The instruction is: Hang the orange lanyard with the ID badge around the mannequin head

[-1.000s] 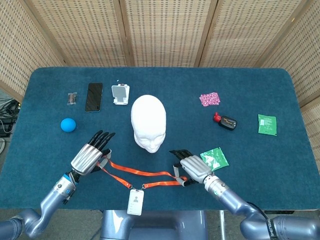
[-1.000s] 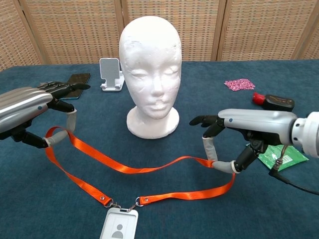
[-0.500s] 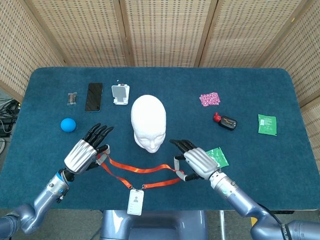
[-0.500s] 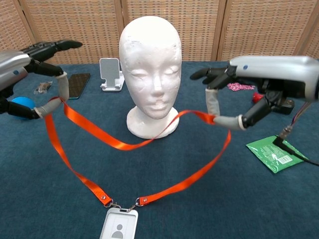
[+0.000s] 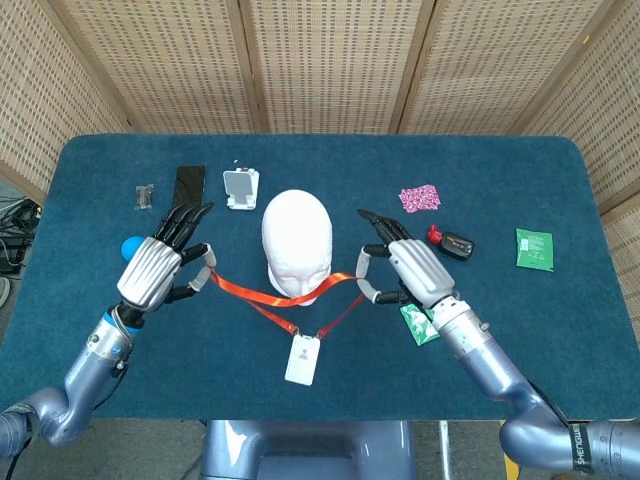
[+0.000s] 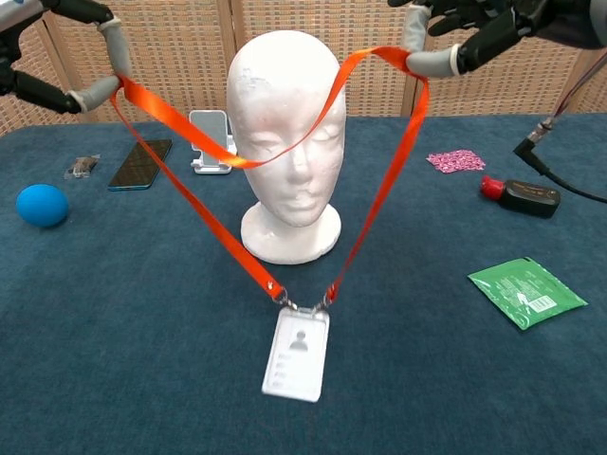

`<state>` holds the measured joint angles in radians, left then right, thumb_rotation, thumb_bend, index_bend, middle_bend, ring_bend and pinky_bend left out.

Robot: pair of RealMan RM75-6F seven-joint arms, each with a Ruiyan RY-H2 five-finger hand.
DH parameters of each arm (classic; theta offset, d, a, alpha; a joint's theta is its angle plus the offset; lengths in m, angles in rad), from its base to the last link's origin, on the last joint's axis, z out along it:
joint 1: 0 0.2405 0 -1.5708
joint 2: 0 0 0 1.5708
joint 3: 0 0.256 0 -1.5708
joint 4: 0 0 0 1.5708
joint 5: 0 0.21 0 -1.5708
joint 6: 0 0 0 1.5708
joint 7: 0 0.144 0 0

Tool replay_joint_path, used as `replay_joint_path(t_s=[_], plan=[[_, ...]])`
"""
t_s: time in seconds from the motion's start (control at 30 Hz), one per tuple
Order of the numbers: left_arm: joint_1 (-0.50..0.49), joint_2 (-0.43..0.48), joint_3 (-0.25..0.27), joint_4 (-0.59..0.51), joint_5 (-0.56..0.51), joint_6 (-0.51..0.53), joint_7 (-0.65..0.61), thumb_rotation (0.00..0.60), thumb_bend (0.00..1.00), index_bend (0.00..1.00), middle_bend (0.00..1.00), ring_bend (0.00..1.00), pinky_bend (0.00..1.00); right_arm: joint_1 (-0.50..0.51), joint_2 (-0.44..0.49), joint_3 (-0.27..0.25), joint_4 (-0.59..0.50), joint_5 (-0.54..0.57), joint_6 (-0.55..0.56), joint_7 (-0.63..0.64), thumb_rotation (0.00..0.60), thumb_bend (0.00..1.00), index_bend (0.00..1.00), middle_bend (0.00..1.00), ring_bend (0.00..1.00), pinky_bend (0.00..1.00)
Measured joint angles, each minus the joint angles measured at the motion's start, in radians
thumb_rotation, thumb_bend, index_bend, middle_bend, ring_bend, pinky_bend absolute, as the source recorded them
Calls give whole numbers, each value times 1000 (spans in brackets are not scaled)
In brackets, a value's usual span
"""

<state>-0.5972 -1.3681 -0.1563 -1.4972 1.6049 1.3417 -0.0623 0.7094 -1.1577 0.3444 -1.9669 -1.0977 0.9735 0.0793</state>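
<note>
Left hand: the left hand point(image 5: 157, 268) was raised off the table at the left of the mannequin head point(image 5: 297, 243); its thumb and a finger pinched one side of the lanyard point(image 6: 213, 152), the other fingers stretched forward.
Right hand: the right hand point(image 5: 410, 270) was raised at the right of the mannequin head and pinched the other side of the lanyard between thumb and a finger; only part of this hand point(image 6: 465, 27) showed at the top edge of the chest view.
Lanyard: the orange loop was held spread between both hands, in front of the face; the far run sagged across the forehead and eyes in the chest view, and it probably had not passed over the crown, though contact with the face could not be told.
Straps: two straps ran down from the hands and met at metal clips below chin level.
Badge: the ID badge point(image 6: 296, 353) hung from the clips in front of the head's base, off the table, slightly tilted and blurred.
Mannequin head: white, upright on its round base, near the middle of the blue table point(image 5: 540, 340).
Left side of table: blue ball point(image 6: 42, 205), black phone point(image 6: 139, 163), small clear packet point(image 6: 82, 167).
Behind the head: white phone stand point(image 5: 240, 188).
Right side of table: pink patterned packet point(image 6: 456, 159), black and red device point(image 6: 521, 194), green sachet point(image 6: 526, 291), second green sachet point(image 5: 533, 248).
</note>
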Motion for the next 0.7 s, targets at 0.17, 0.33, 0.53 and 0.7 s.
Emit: replay_joint_path(t_s=[0.17, 0.33, 0.53, 0.7], plan=[[-34, 31, -51, -46, -74, -62, -5, 600, 465, 684, 0, 0, 0, 22, 15, 46, 15, 70, 7, 0, 600, 667, 737, 0, 0, 0], [-50, 53, -76, -69, -114, -94, -27, 600, 465, 682, 0, 0, 0, 34, 40, 82, 21, 115, 1, 26, 600, 668, 737, 0, 0, 0], [-82, 70, -128, -68, -207, -154, -49, 600, 465, 682, 0, 0, 0, 77, 55, 122, 75, 216, -33, 30, 600, 669, 736, 0, 0, 0], [-119, 71, -171, -56, -317, -217, -5, 600, 465, 681, 0, 0, 0, 130, 39, 150, 147, 341, -47, 15, 600, 669, 736, 0, 0, 0]])
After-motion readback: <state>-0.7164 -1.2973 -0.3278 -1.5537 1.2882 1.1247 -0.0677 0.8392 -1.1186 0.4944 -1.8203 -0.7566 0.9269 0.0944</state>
